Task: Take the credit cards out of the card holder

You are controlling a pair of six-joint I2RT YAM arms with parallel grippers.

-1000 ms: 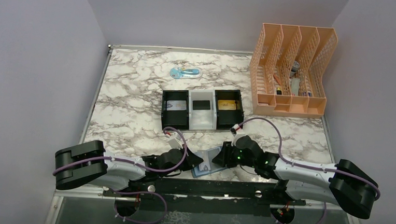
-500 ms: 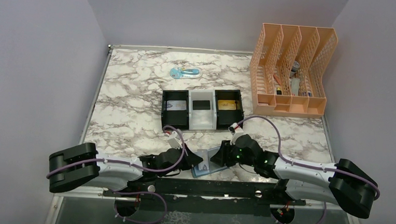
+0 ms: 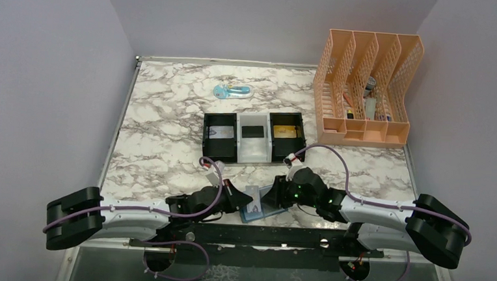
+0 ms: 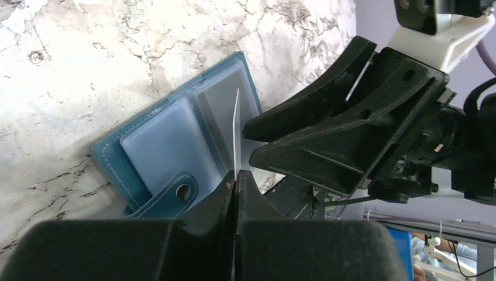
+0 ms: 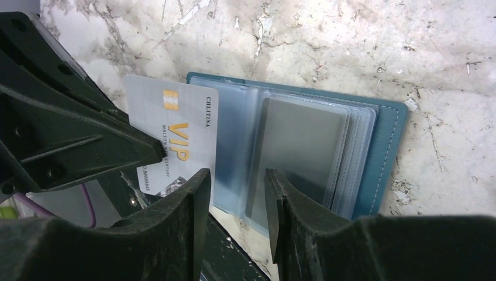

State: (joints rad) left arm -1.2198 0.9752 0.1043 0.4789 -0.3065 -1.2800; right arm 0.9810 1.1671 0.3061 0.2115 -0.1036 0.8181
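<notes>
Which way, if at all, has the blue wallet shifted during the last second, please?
No. The wallet lies in the same spot at the near edge of the table, straight in front of the tray.

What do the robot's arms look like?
The left arm and right arm are pale grey with chunky black joints and looping purple cables. The left gripper and right gripper are black and pointy, like triangles.
</notes>
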